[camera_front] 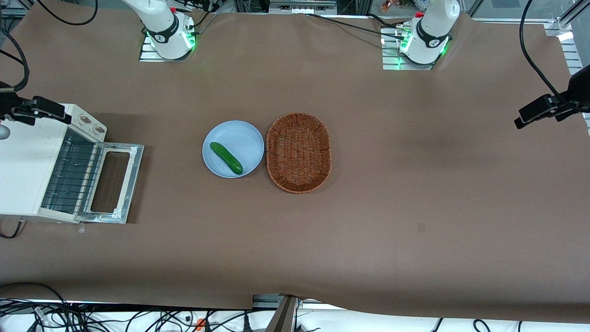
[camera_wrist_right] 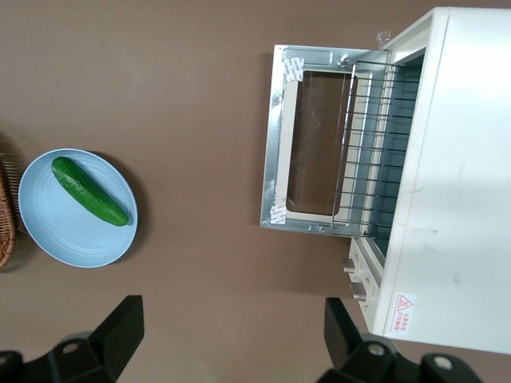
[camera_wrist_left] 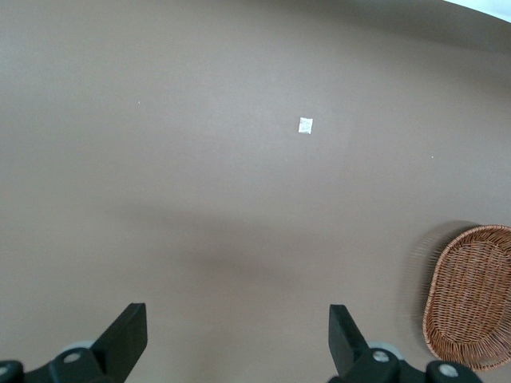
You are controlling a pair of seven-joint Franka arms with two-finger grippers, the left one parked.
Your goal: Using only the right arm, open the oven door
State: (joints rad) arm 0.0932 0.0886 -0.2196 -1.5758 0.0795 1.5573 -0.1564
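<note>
Brown paper covers the worktop, where the cream-white two-knob toaster oven sits at the working arm's end. Its silver-framed glass oven door lies folded flat, exposing the wire rack, so the opening looks finished; only retreat seems left. Near it sit an oval brown wicker basket and a pale blue plate carrying a green cucumber. The black two-finger gripper hovers above the worktop, jaws spread wide, holding nothing.

Oven door fully open, lying flat on the worktop in front of the cream-white oven, silver metal frame, dark glass window, gripper above it, fingers spread apart
</note>
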